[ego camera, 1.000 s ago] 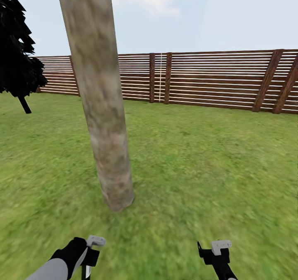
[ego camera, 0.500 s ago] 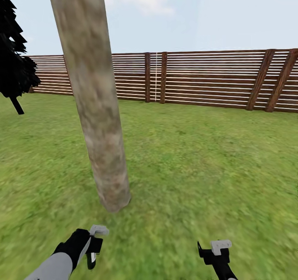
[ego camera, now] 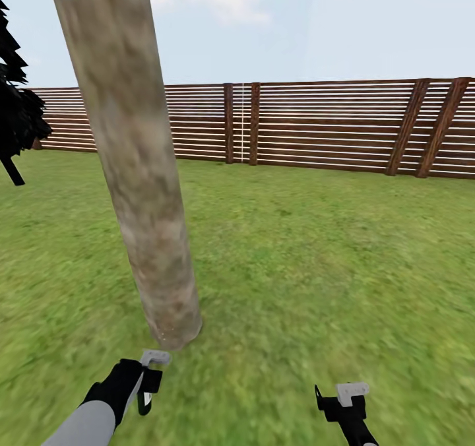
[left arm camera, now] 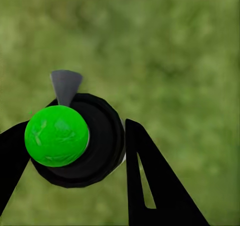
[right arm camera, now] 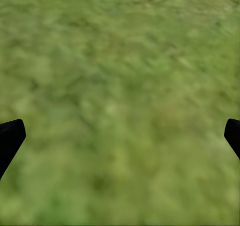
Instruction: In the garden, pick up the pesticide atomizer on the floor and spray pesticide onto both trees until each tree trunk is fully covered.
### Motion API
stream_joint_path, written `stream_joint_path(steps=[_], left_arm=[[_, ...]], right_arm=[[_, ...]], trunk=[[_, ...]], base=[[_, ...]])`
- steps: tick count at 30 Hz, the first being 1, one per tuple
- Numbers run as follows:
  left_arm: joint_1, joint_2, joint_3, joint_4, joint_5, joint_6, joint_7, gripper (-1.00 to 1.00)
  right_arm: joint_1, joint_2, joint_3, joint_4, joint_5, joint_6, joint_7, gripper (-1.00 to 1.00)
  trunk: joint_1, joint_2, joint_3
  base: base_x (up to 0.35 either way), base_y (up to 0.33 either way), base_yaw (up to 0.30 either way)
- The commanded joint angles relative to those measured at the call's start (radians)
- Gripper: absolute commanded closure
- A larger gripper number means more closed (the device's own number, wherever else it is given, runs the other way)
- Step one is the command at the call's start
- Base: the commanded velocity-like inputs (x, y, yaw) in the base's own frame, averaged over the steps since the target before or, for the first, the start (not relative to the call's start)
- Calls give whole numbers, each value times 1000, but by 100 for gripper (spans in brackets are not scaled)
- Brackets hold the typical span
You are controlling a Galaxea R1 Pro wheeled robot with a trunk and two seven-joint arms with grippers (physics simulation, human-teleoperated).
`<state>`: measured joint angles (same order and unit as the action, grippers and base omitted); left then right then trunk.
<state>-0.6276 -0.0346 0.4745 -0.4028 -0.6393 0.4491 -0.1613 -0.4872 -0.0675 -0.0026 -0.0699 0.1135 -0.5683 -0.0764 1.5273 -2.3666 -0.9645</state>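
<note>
the tree trunk (ego camera: pixel 135 162) rises from the grass lawn (ego camera: pixel 316 254) at the left of the head view, a thick, branchless column of mottled grey-brown bark leaning a little in the picture, its slightly flared base meeting the grass just ahead of the left arm. its top runs out of the frame. behind it the reddish-brown slat fence (ego camera: pixel 330 129) crosses the whole width of the garden, with upright posts near the middle and slanted braces at the right. a dark, narrow tree (ego camera: pixel 16 113) stands at the far left edge, near the fence.

the left pincer (ego camera: pixel 146 393) hangs low over the grass, near the foot of the trunk and apart from it. in the left wrist view its two black fingers (left arm camera: pixel 150 181) pinch the pesticide atomizer (left arm camera: pixel 82 138) between them: a round black body seen end-on, with a bright green ball on it and a small grey pointed piece sticking out on one side, and blurred grass beyond it.

the right pincer (ego camera: pixel 346 400) hangs over open lawn at the lower right of the head view, well apart from the trunk. in the right wrist view its fingertips (right arm camera: pixel 10 138) sit at opposite edges of the picture, spread wide, with bare grass between them.
</note>
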Motion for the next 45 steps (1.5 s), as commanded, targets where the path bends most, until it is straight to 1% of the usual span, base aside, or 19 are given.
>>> stream_joint_path(steps=[1, 3, 4, 6, 8, 11, 13, 16, 19, 21, 24, 26, 28, 31, 33, 34, 39, 43, 45], left_arm=[[0, 5, 8, -6, -9, 4, -9, 100], [1, 26, 12, -30, -8, 4, -9, 100], [2, 61, 15, -54, -5, 5, -13, 100], [4, 70, 12, -63, -4, 4, -13, 100], [3, 51, 10, -62, -4, 1, -10, 100], [0, -12, 5, -65, -6, -4, -9, 100], [-6, -26, 1, -68, -6, -4, -9, 100], [-8, -13, -2, -96, -11, 2, -15, 100], [-5, 40, 0, -151, -4, 11, -22, 100], [-5, 33, 0, -158, -5, 12, -22, 100], [-10, -51, -14, -162, -9, 13, -21, 100], [-22, -76, -53, -163, -7, 20, -20, 100], [-29, -72, -64, -164, -5, 32, -21, 100], [-31, -5, -61, -225, 2, 52, -30, 100], [-26, 16, -64, -255, 8, 78, -39, 100], [-23, 15, -68, -275, 10, 90, -43, 100], [-33, -75, -116, -290, 9, 102, -44, 100], [-39, -59, -118, -375, 15, 154, -48, 100], [-38, -24, -117, -429, 18, 188, -50, 100]], right_arm=[[-1, 0, 0, 1, 11, -2, -8, -100], [-1, 0, 0, 1, 11, -2, -8, -100], [-1, 0, 0, 1, 11, -1, -8, -100], [-1, 0, 0, 2, 11, -2, -8, -100], [-1, 0, 0, 2, 11, -1, -8, -100], [-1, 0, 0, 2, 11, -1, -8, -100], [-1, 0, 0, 2, 11, -2, -7, -100], [-1, 0, 0, 2, 11, -1, -7, -100], [-1, 0, 0, 2, 11, -2, -8, -100], [-1, 0, 0, 2, 11, -1, -8, -100], [-1, 0, 0, 2, 11, -1, -7, -100], [-1, 0, 0, 2, 11, -1, -7, -100], [-1, 0, 0, 2, 11, -1, -6, -100], [-1, 0, 0, 2, 11, -1, -7, -100], [-1, 0, 0, 2, 11, -1, -6, -100], [-1, 0, 0, 2, 11, -1, -6, -100], [-1, 0, 0, 2, 11, -1, -6, -100], [-1, 0, 0, 2, 11, -1, -6, -100], [-1, 0, 0, 2, 11, -1, -6, -100]], trunk=[[0, 0, -1], [0, 0, -1], [0, 0, -1], [0, 0, -1], [0, 0, -1], [0, 0, -1], [0, 0, -1], [0, 0, -1], [0, 0, -1], [0, 0, -1], [0, 0, -1], [0, 0, -1], [0, 0, -1], [0, 0, -1], [0, 0, -1], [0, 0, -1], [0, 0, -1], [0, 0, -1], [0, 0, -1]], base=[[16, 0, -1], [8, 0, 0], [2, 0, 0], [0, 0, 0], [-7, 0, 0], [-242, 0, 0], [-156, 0, 0], [-26, 0, 0], [-3, 0, 0], [0, 0, 0], [0, 0, 0], [0, 0, 0], [0, 0, 0], [0, 0, 0], [-31, 0, 0], [-226, 0, 0], [-210, 0, 0], [-9, 0, 0], [-1, 0, 0]])
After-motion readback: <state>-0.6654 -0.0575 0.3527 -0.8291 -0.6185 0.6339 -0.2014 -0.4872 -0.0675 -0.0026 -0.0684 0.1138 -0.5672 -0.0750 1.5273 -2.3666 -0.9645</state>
